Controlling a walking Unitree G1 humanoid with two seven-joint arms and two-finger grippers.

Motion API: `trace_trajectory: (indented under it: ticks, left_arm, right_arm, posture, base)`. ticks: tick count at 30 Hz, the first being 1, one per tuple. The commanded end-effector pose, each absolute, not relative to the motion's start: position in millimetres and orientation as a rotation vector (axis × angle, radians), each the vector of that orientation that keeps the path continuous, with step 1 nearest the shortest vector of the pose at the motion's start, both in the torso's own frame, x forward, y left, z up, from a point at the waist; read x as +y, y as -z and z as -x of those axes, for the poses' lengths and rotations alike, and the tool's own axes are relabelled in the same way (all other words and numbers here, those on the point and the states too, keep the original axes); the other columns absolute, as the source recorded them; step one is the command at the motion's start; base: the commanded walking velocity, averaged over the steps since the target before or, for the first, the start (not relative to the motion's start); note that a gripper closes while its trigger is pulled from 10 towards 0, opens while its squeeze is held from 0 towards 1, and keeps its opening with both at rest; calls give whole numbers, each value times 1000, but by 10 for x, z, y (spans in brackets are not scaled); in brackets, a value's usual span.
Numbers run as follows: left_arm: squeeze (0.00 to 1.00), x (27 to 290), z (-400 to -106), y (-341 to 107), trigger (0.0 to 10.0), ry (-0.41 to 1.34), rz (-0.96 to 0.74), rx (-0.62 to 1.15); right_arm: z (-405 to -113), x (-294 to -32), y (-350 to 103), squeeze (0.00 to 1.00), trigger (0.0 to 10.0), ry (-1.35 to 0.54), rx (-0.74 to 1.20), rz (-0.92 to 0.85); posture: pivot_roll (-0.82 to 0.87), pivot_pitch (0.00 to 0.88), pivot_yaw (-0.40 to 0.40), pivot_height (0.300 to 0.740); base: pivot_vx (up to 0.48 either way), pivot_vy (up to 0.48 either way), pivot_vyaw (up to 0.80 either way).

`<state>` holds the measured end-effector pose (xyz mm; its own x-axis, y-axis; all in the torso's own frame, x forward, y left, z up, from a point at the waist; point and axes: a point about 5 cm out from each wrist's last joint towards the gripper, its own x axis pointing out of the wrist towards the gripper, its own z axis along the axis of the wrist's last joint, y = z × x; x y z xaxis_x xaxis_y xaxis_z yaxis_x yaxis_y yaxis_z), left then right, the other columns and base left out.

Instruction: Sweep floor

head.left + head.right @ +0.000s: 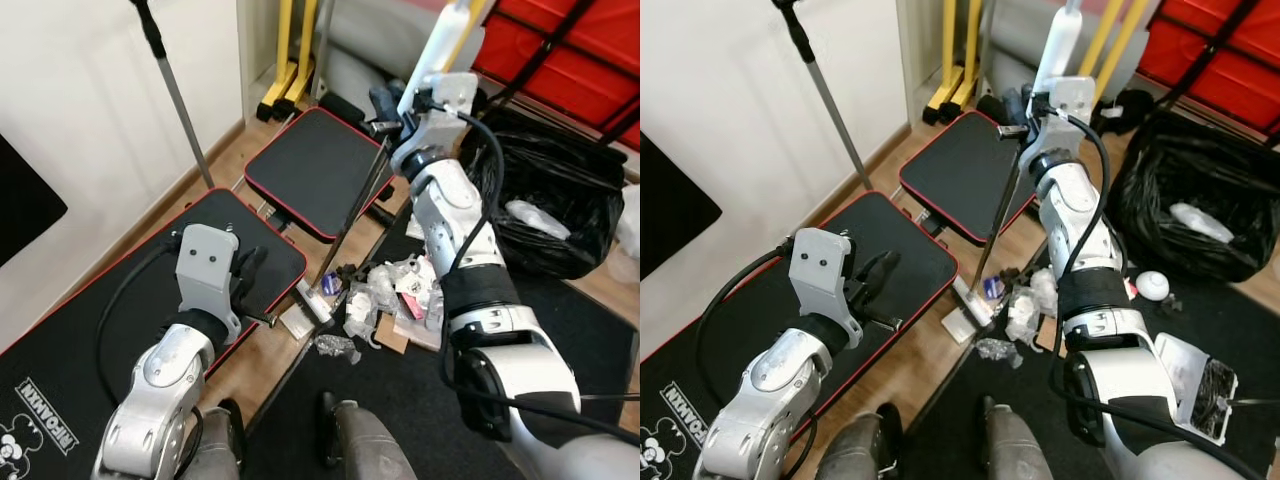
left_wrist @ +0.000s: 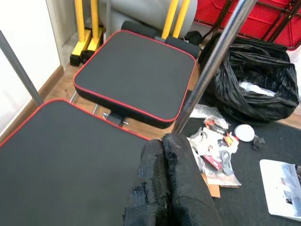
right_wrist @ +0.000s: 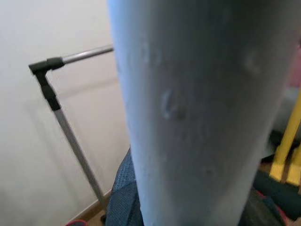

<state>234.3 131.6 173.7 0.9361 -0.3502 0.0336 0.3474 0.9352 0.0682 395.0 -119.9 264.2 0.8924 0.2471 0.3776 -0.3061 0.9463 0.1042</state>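
Sweeping step in hand, judging by the setup. Nearest me, my left tool (image 2: 164,188) hovers over the black red-edged mat (image 1: 120,300), fingers pressed together, pinching nothing. Right arm reaches up and forward; right tool (image 1: 1040,125) sits at the broom handle (image 1: 1000,205), and the wrist view has a pale shaft (image 3: 197,113) right against the camera, so probably gripped, but I cannot tell the finger state.

Handle's long axis runs from the right tool down and toward me, slanting to my left. Broom head (image 1: 300,318) rests on the wood floor (image 1: 260,360), at the mat's edge. Litter pile (image 1: 395,300), crumpled wrappers and cardboard scraps, lies just right of the head, on the dark carpet (image 1: 420,400). Right arm is nearer the handle; left is idle.

Room is tight: mat left, second padded square (image 1: 315,165) beyond, black rubbish bag (image 1: 550,200) far right, metal pole (image 1: 180,100) against the wall. Open floor is the narrow wood strip between mat and carpet.
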Motion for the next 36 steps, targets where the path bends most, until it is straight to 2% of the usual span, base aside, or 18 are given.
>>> trace_trajectory:
  ticks: [1,19,20,21,22,30,36]
  left_arm:
    - [0,1284,-2247,-1725,10000,358,-41,-17]
    - [0,1280,-1972,-1848,10000,350,-9,17]
    - [0,1278,-1955,-1858,10000,350,-8,18]
    - [0,1278,-1955,-1858,10000,350,-8,18]
    - [0,1277,-1943,-1866,10000,350,-6,23]
    - [0,1272,-1921,-1883,10000,349,-3,37]
    - [0,1262,-1952,-1873,10000,349,1,45]
  right_arm:
    - [-3954,-1155,-2732,0,10000,-315,-408,-192]
    - [-4113,-976,-3137,0,10000,-317,-470,-166]
    - [-4128,-972,-3132,176,10000,-313,-455,-156]
    - [-4128,-972,-3132,176,10000,-313,-455,-156]
    - [-4151,-978,-3113,1000,10000,-290,-429,-123]
    - [-4197,-1008,-3002,1000,10000,-240,-355,-39]
    - [-4187,-1059,-2822,1000,10000,-270,-315,-52]
  posture:
    - [-15,403,-189,740]
    - [12,480,-198,740]
    - [13,486,-200,740]
    - [13,486,-200,740]
    - [13,486,-200,740]
    - [10,484,-199,740]
    - [-6,465,-197,740]
  base:
    - [0,0,0]
    - [0,0,0]
    - [0,0,0]
    - [0,0,0]
    - [0,0,0]
    - [0,0,0]
    - [0,0,0]
